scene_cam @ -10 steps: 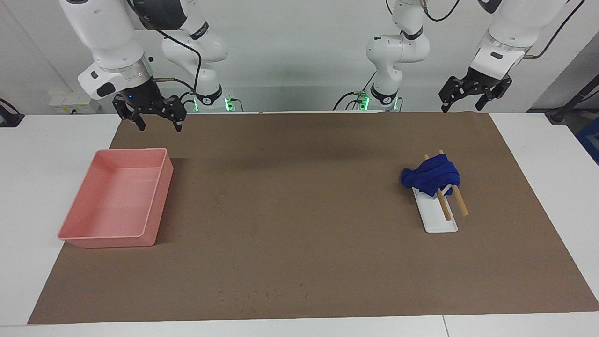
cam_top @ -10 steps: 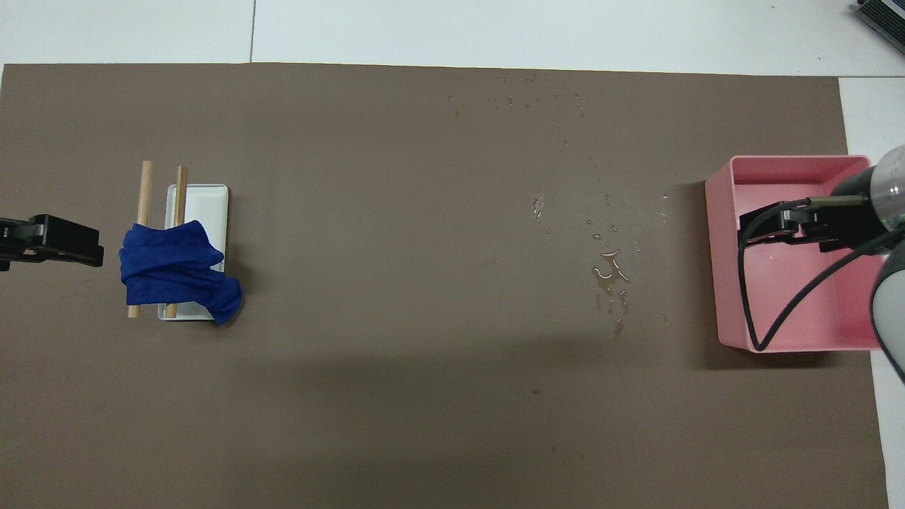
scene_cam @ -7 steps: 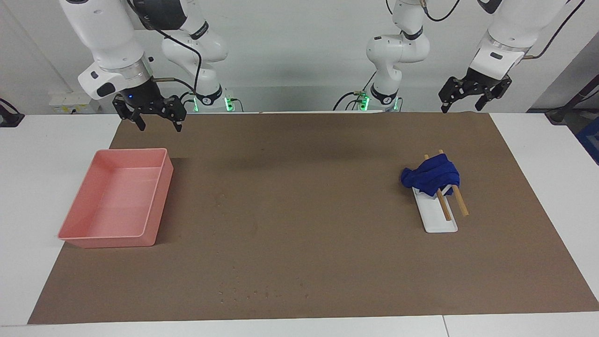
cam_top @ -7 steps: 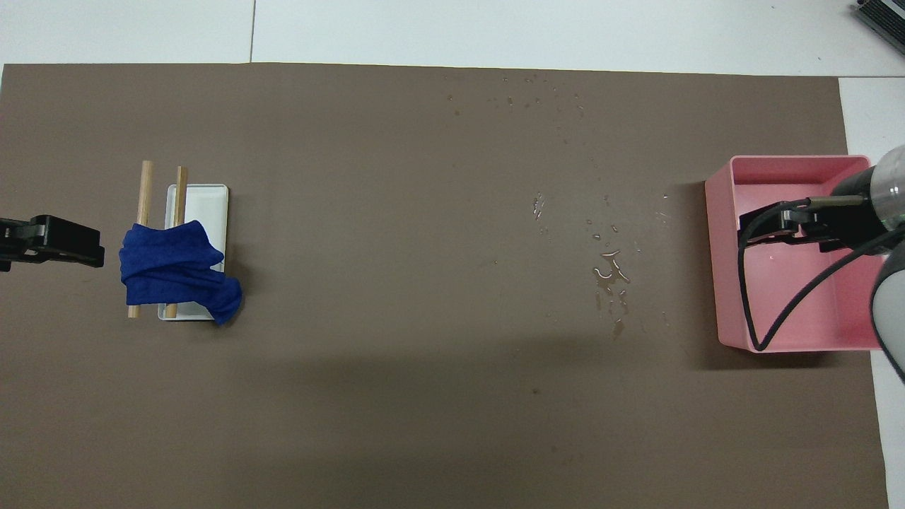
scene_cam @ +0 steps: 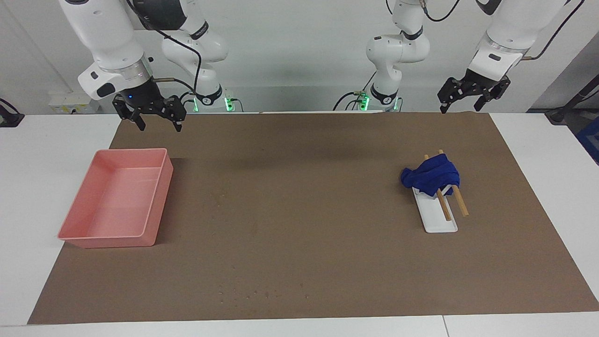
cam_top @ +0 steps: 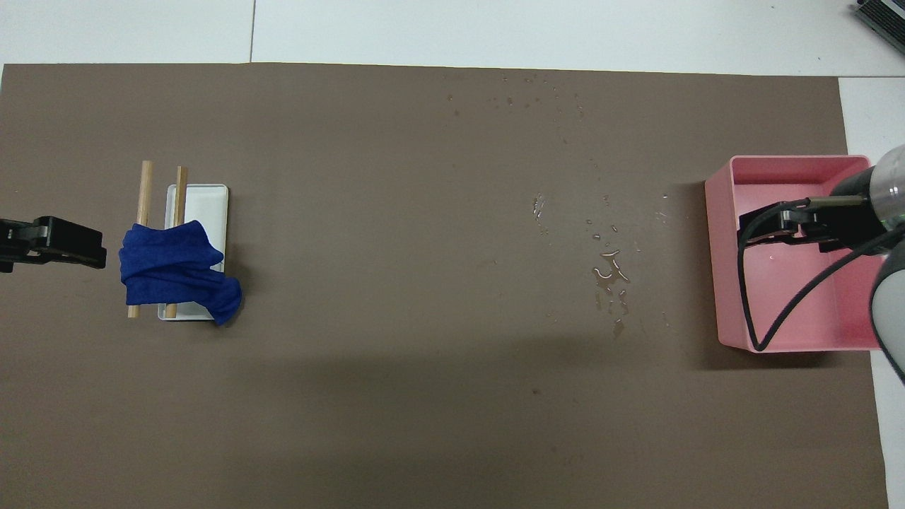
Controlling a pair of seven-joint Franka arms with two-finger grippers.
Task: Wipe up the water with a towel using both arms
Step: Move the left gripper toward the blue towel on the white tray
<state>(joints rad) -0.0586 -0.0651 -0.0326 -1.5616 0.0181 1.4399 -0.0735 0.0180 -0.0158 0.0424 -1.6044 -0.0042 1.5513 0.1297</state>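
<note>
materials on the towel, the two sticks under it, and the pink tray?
Towel: soft woven cloth, deep blue and matte; it bunches in loose folds. Sticks: probably bare wood, judging by the light tan colour, round straight shape and lack of shine. Pink tray: most likely moulded plastic, with thin smooth walls, rounded corners and a faint sheen.

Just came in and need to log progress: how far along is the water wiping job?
Nothing looks done: the water lies in droplets on the brown mat beside the pink tray. Nothing is in hand: the towel lies bunched over two wooden sticks on a white dish. The left tool and right tool hang open, empty. Picking up, wiping remain.
</note>
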